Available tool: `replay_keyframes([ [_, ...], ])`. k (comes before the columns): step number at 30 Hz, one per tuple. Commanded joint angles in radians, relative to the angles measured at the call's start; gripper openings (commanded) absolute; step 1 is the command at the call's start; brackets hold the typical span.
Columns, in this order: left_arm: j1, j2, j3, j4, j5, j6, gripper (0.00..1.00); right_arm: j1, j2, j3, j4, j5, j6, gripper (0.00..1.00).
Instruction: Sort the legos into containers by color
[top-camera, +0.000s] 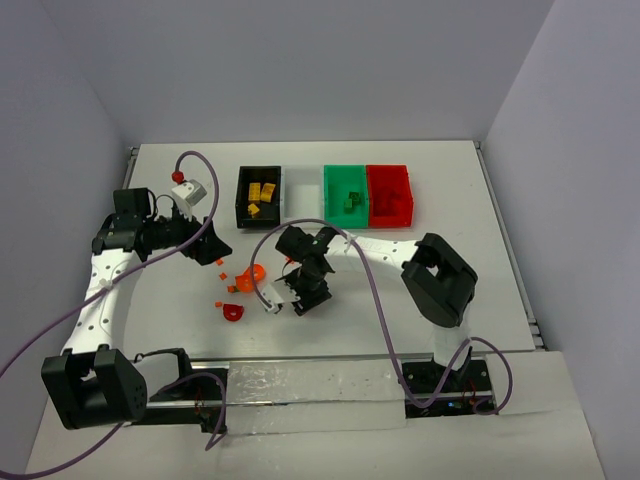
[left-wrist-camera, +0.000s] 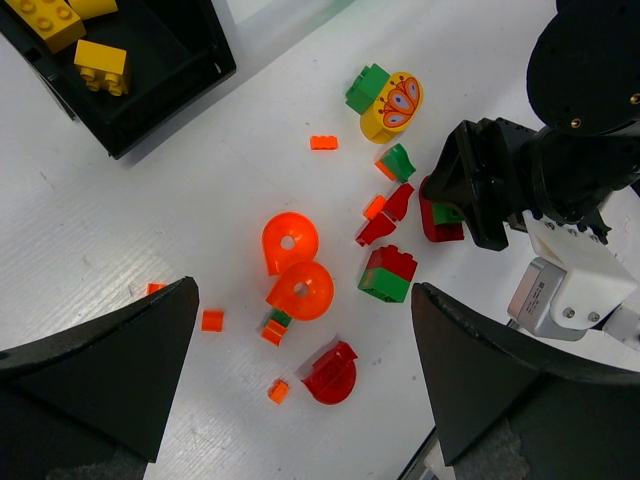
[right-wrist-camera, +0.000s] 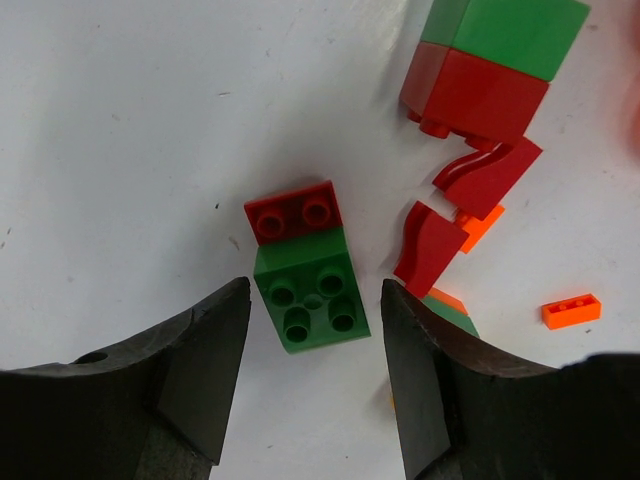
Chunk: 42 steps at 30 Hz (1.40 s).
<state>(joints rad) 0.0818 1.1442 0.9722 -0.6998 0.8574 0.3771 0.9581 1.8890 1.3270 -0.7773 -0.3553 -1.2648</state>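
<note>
Overhead view: four containers stand in a touching row at the far side of the tabletop (top-camera: 470, 230), from left to right the black bin (top-camera: 241, 200), white bin (top-camera: 303, 195), green bin (top-camera: 335, 178) and red bin (top-camera: 408, 195). The black bin holds yellow bricks (top-camera: 262, 190) and the green bin holds green bricks (top-camera: 350, 200); what lies in the red bin cannot be made out. The loose legos (top-camera: 233, 312) are scattered on the tabletop in front of the black and white bins, between the two arms. Left wrist view: the left tool (left-wrist-camera: 302, 298) hovers with its fingers wide apart and nothing between them, above two orange round pieces (left-wrist-camera: 288, 240) that touch each other. Near these lie a red rounded piece (left-wrist-camera: 333, 372), a red-and-green stack (left-wrist-camera: 388, 272), two small red curved pieces (left-wrist-camera: 398, 200) and several tiny orange bits (left-wrist-camera: 323, 142). Farther off, a yellow oval piece (left-wrist-camera: 392, 105) printed with a butterfly touches a green block (left-wrist-camera: 367, 88). Right wrist view: the right tool (right-wrist-camera: 314, 290) is low over the tabletop with its fingers apart, one on each side of a green four-stud brick (right-wrist-camera: 310, 300). A narrow gap shows on both sides, so neither finger touches it. This green brick sits on top of a red brick, whose two uncovered studs show past its far edge, just beyond the fingertips. The red-and-green stack and the red curved pieces lie just beside it.
</note>
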Motion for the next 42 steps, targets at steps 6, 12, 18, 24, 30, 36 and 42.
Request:
replay_keyframes([
  [6, 0.007, -0.006, -0.006, 0.026, 0.02, 0.016, 0.97, 0.012, 0.013, -0.012, 0.024, 0.004, 0.007, 0.5],
  [12, 0.008, -0.009, -0.012, 0.04, 0.027, 0.013, 0.94, 0.009, -0.03, -0.019, 0.042, -0.011, 0.08, 0.21],
  [18, 0.009, -0.05, -0.026, 0.071, 0.055, -0.001, 0.94, -0.082, -0.161, 0.015, 0.03, -0.165, 0.275, 0.07],
  [24, 0.006, -0.023, 0.057, 0.032, 0.228, 0.007, 0.95, -0.314, -0.329, 0.046, 0.054, -0.459, 0.605, 0.0],
  [30, -0.138, -0.026, 0.037, 0.141, 0.326, -0.126, 0.92, -0.411, -0.486, -0.064, 0.286, -0.678, 0.944, 0.0],
  [36, -0.324, -0.032, -0.002, 0.426, 0.265, -0.361, 0.9, -0.426, -0.529, -0.136, 0.536, -0.763, 1.227, 0.0],
  [42, -0.412, 0.003, 0.019, 0.482, 0.255, -0.422, 0.88, -0.426, -0.536, -0.167, 0.625, -0.786, 1.332, 0.0],
])
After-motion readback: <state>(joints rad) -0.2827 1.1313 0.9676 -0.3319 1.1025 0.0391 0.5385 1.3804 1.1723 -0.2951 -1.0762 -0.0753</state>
